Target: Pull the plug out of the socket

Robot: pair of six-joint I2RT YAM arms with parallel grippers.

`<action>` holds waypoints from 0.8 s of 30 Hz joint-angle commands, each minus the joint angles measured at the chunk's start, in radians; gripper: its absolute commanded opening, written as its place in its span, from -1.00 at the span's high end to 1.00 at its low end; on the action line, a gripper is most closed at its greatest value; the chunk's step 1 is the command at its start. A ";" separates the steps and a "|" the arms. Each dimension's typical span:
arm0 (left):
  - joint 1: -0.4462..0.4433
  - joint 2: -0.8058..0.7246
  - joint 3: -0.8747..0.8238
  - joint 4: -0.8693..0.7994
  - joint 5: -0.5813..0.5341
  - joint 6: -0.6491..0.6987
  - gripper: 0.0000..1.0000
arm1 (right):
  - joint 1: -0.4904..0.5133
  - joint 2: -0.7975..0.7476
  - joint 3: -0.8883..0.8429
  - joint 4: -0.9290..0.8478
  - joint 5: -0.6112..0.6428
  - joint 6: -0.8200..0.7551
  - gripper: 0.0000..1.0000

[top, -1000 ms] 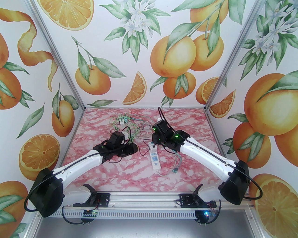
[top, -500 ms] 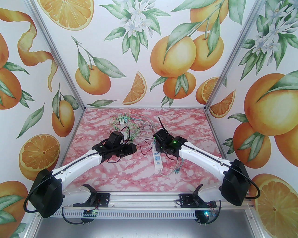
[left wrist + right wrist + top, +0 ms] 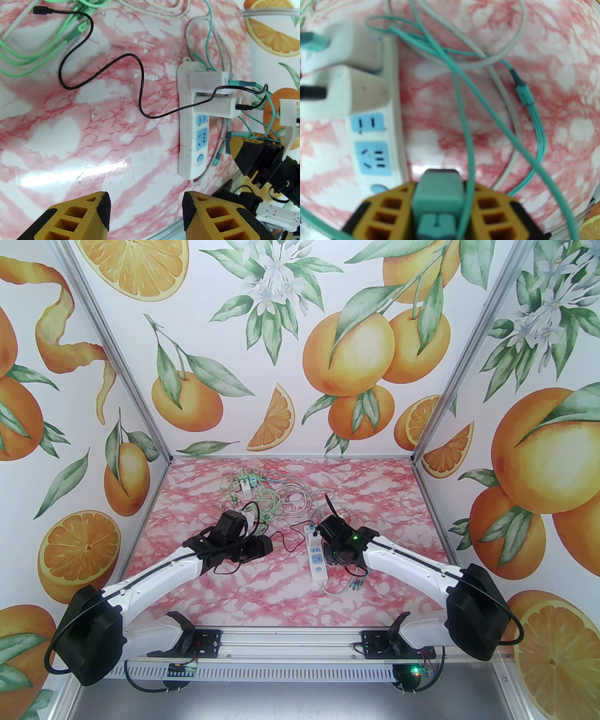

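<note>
**Pink marble worktop (image 3: 197, 502): socket strip and plug**

White socket strip (image 3: 315, 558) near worktop centre, two white adapters (image 3: 207, 80) seated at its far end. Teal plug (image 3: 437, 194) off the strip, beside its right edge, clamped in right gripper (image 3: 440, 187). Left gripper (image 3: 146, 206) agape, empty.

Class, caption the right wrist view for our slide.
Right gripper clamps a teal plug beside the white power strip.

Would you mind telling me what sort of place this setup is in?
Probably a staged robot test booth: orange-print wall panels in aluminium framing enclose a marble-patterned table holding a power strip.
</note>
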 commanded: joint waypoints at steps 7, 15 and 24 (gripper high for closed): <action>0.004 0.004 0.018 0.113 0.068 0.021 -0.11 | -0.010 -0.132 0.039 0.020 -0.179 -0.131 0.35; 0.000 0.072 0.040 0.195 0.107 0.018 -0.11 | -0.059 -0.163 0.073 -0.048 -0.274 -0.223 0.32; 0.002 0.085 0.010 0.214 0.114 0.010 -0.10 | -0.093 0.036 0.120 -0.116 -0.055 -0.212 0.28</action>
